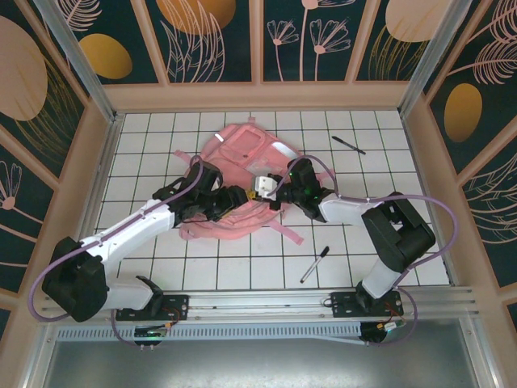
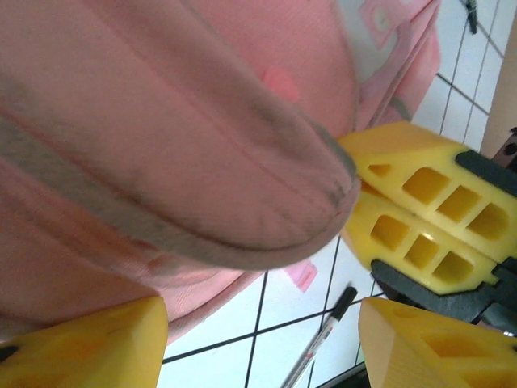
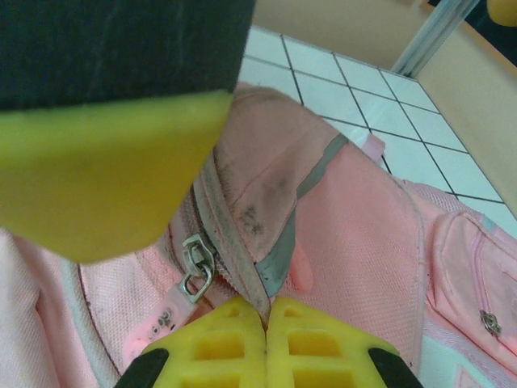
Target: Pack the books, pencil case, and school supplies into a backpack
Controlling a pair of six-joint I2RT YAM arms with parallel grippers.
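- Pink backpack [image 1: 242,153]: lies flat mid-worktop [image 1: 388,153], between both arms.
- R tool [image 3: 265,314]: jaws fully closed, pinching the backpack's opening edge (grey-trimmed seam), just beside zip pull [image 3: 194,271].
- L tool [image 2: 258,327]: jaws approx. half apart, nothing gripped; fabric fold bulges just above, possibly touching, view too blurred to confirm.
- Black pen [image 1: 348,145]: far right of backpack.
- Whitish pen [image 1: 315,263]: near R arm base.

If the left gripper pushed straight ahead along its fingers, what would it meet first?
Most likely the backpack: its pink fold bulges directly ahead of the open left gripper, though depth is hard to judge.
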